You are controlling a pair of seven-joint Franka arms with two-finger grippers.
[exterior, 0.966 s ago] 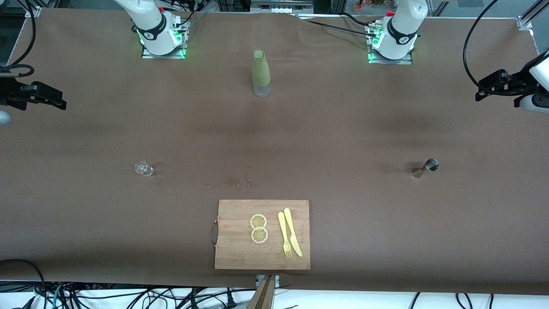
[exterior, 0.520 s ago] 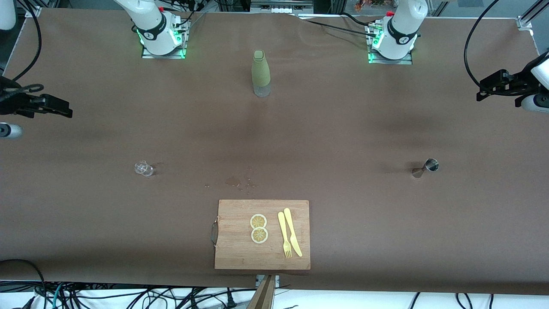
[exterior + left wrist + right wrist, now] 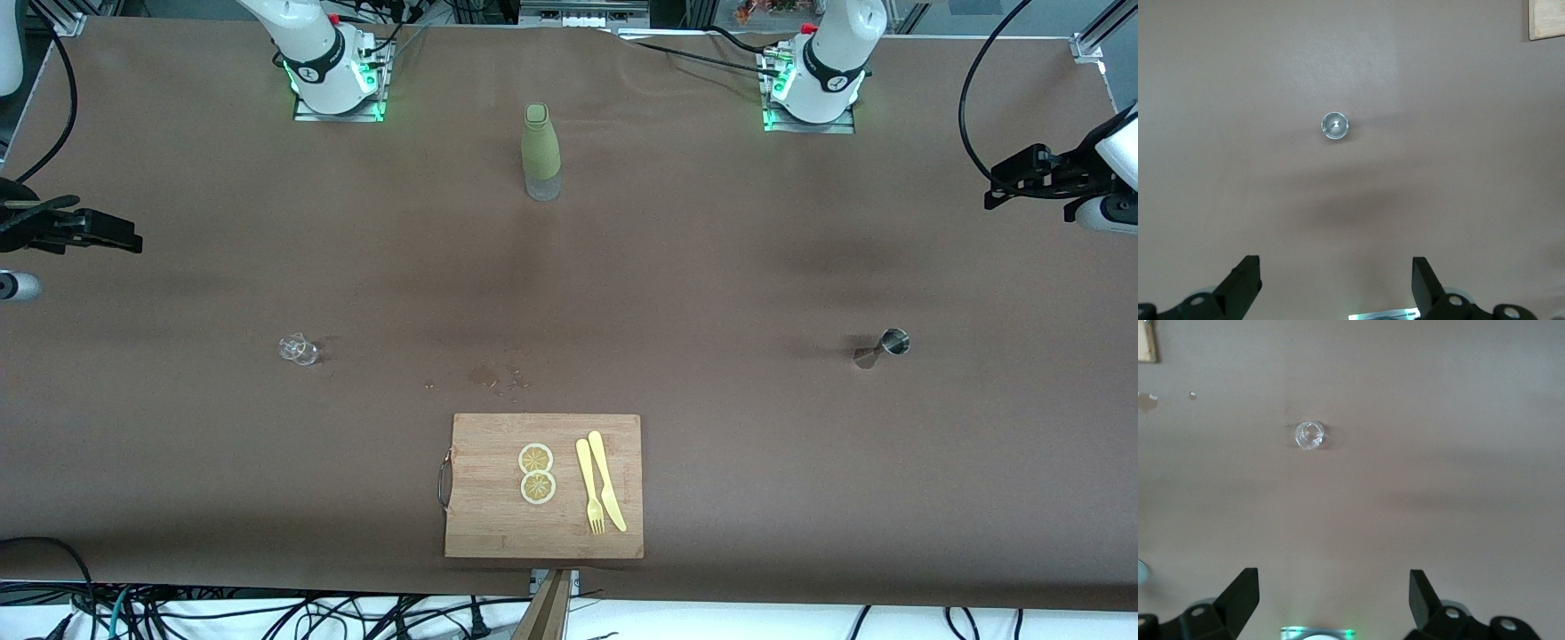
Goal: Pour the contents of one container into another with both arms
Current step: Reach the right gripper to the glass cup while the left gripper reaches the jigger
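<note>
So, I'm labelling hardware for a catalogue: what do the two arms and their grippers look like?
Both arms are glossy white with black joint bands. The right arm's base and the left arm's base sit on metal plates lit green, with black cables trailing. The left gripper and right gripper have black, angular fingers.

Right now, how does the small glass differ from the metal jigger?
The small glass is clear and squat; the metal jigger is shiny steel with an hourglass shape. The glass sits toward the right arm's end of the table, the jigger toward the left arm's end. Both stand alone on the brown table, about equally near the front camera, untouched by either gripper.
</note>
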